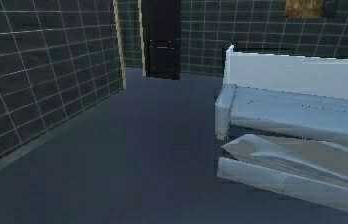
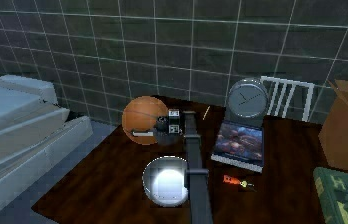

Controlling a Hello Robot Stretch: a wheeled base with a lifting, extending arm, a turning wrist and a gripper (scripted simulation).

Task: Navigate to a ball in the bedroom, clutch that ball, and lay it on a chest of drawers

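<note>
1. Dark tiled walls [image 1: 42, 60] close round a blue-grey floor [image 1: 132, 130]. A dark door [image 1: 162, 40] stands at the far end, and a white bed [image 1: 292, 110] runs along the forward view's right.
2. In the arm side view a dark wooden tabletop [image 2: 102, 180] stands against the tiles, with the bed just beside it on the left.
3. The ball [image 2: 137, 112], orange, rests on the tabletop towards its far left part.
4. The arm [image 2: 192, 165] reaches across the tabletop, and the end effector [image 2: 158, 128] sits at the ball's right side.
5. I cannot tell whether its fingers are apart or together, nor whether it holds anything.
6. A white round thing [image 2: 165, 182] lies beside the arm. A clock [image 2: 248, 100] and a book [image 2: 242, 142] stand to the right of the arm.
7. A white chair [image 2: 287, 98] stands behind the tabletop, and a brown box [image 2: 344, 125] is at the view's right.
</note>
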